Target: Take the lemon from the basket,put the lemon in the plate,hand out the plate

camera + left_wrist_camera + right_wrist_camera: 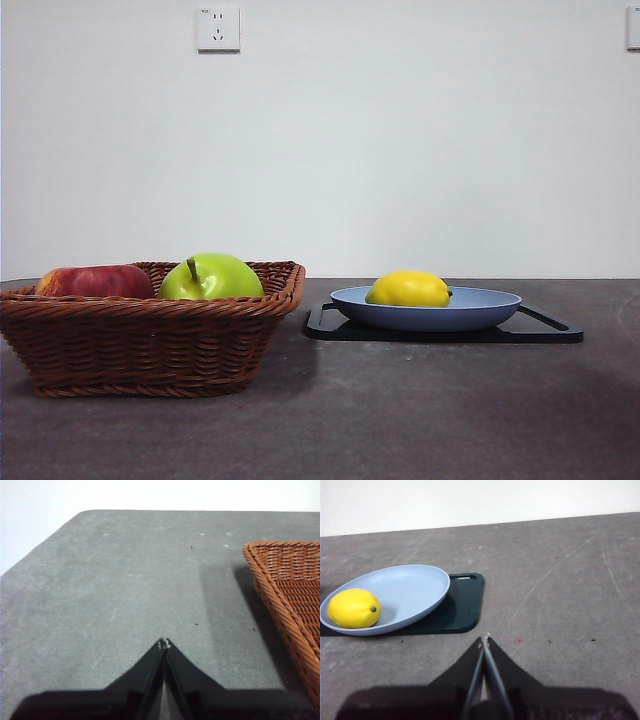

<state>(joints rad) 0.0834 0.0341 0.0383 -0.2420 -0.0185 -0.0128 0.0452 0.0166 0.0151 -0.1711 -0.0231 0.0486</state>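
smooth yellow lemon (408, 289) sat in the matte blue plate (480, 310); only the front view showed the woven basket's (150, 340) apples (210, 277). left gripper (164, 643) and right gripper (484, 640) were both closed, empty.

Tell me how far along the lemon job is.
The lemon already lies in the plate, out of the basket. Nothing is in hand: the left gripper is shut beside the basket, the right gripper shut near the plate. Handing out the plate is left.
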